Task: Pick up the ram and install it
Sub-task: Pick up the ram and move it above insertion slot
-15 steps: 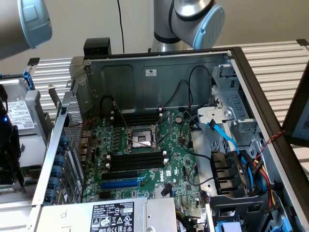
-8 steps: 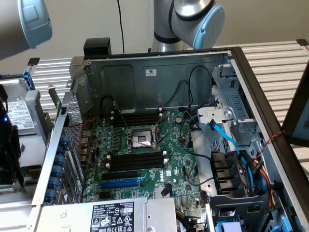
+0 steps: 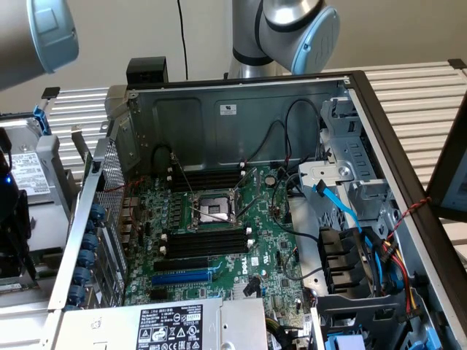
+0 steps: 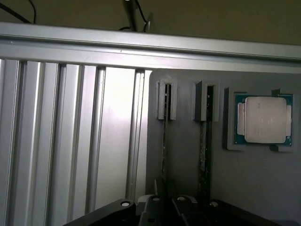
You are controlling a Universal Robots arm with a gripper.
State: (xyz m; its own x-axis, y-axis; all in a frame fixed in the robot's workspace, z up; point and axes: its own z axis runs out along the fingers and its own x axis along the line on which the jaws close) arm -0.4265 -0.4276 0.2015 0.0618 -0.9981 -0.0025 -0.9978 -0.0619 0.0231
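Note:
In the wrist view, two ram sticks stand on edge in a grey holder (image 4: 183, 155), one stick (image 4: 164, 146) beside the other (image 4: 203, 146), each held at its far end by a grey clip. My gripper (image 4: 168, 209) shows as black parts directly over the near ends of the sticks. In the exterior view, the open computer case holds a green motherboard (image 3: 273, 255) with black memory slots (image 3: 208, 240) in front of the processor socket (image 3: 211, 210) and more slots (image 3: 204, 179) behind it. The arm (image 3: 44, 33) reaches toward the exterior view's left.
A processor (image 4: 263, 118) lies in a recess of the grey holder beside the sticks. The holder rests on a ribbed aluminium table (image 4: 70, 141). Inside the case are a blue slot (image 3: 181, 278), loose black cables (image 3: 292, 138), a blue cable (image 3: 339, 208) and a drive cage (image 3: 350, 175).

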